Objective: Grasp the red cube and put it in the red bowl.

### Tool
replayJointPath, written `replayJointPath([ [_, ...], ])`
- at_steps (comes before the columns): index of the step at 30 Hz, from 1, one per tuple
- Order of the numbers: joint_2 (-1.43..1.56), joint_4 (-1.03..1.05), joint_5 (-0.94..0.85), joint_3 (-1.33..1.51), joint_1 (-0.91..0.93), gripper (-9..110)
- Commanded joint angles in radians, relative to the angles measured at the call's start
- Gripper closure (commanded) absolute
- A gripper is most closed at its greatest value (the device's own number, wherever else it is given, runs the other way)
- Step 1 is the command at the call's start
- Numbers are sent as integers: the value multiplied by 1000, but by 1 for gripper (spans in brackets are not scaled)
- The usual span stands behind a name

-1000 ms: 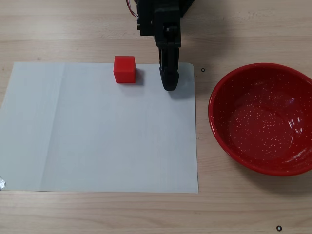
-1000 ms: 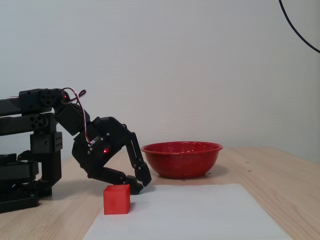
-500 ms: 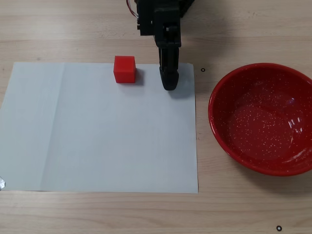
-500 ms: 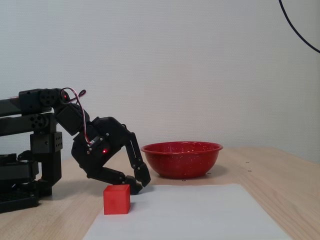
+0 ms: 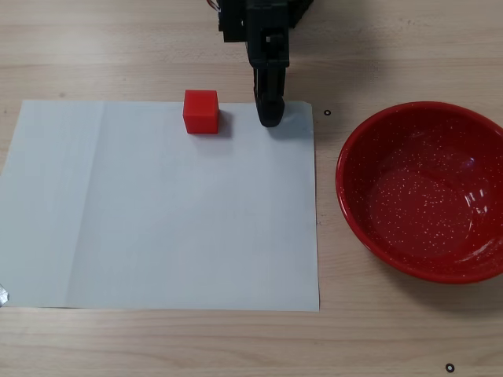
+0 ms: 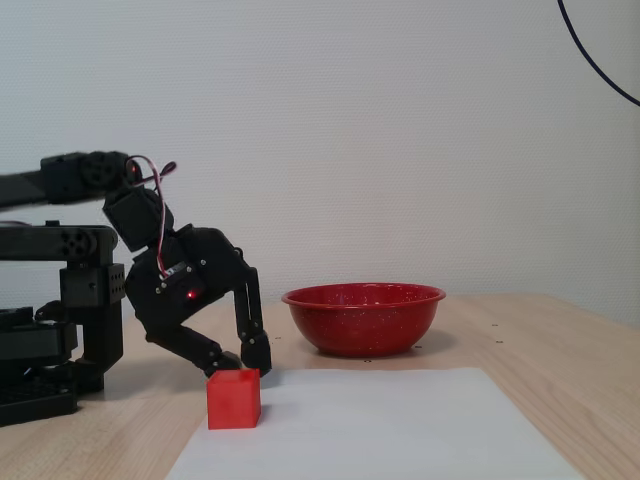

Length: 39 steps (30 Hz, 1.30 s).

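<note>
Fingers point(image 6: 240, 362) slightly apart, empty, low beside the cube point(image 5: 201, 111) on white paper point(image 5: 165, 212); bowl point(image 5: 369, 228) well apart.

Red cube point(image 5: 201, 111) left of claw point(image 5: 269, 118), apart.

We see a white paper sheet point(image 5: 165, 212) lying flat on the light wood surface point(image 5: 393, 338), with faint fold lines showing in a fixed view. Small black ring marks point(image 5: 327, 112) sit on the surface just off the sheet's corner and near the bottom edge point(image 5: 449, 367). Plain white wall point(image 6: 400, 130) behind, with a dark cable point(image 6: 598, 62) curving across its top right corner.
</note>
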Motion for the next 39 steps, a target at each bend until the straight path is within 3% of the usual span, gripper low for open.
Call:
replayJointPath([
  [1,-37,9,14,-127,9,101],
  [39,-781,383,324,-902,-325,101],
])
